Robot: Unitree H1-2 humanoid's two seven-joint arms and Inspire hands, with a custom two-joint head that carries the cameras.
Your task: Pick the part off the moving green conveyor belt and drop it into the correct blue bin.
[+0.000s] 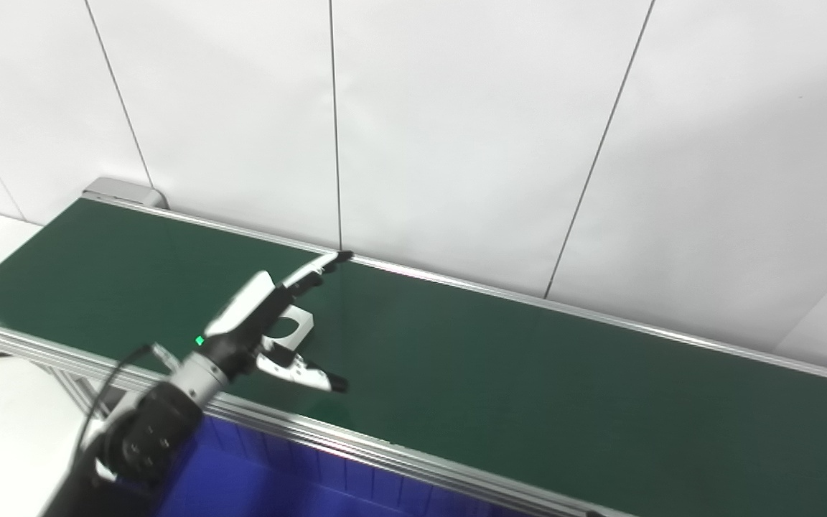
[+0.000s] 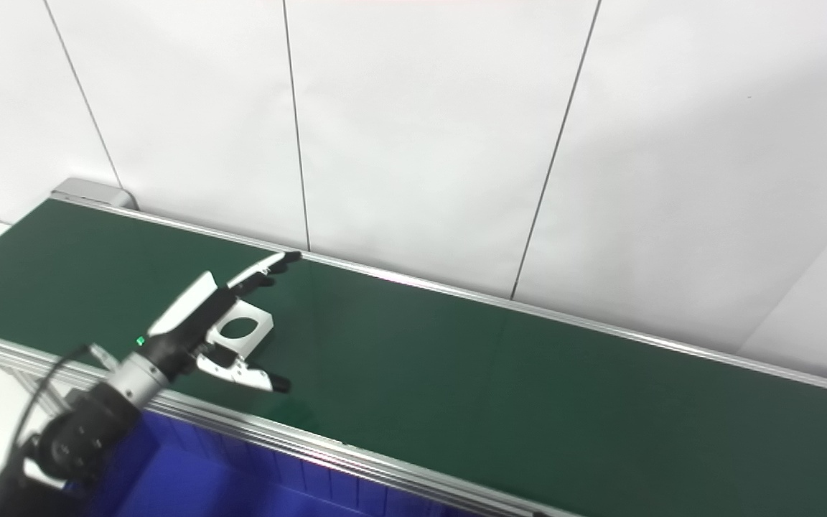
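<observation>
Left eye view: the left hand [image 1: 263,323] is seen over the green conveyor belt [image 1: 528,373], its fingers [image 1: 313,269] spread wide above and its thumb held apart below. A white flat part [image 2: 241,329] with a round hole lies on the belt between them, just beside the palm; whether it is touched cannot be told. Below the belt's near rail, a blue bin [image 1: 255,481] is partly seen; its contents are hidden. Only the left hand is shown.
</observation>
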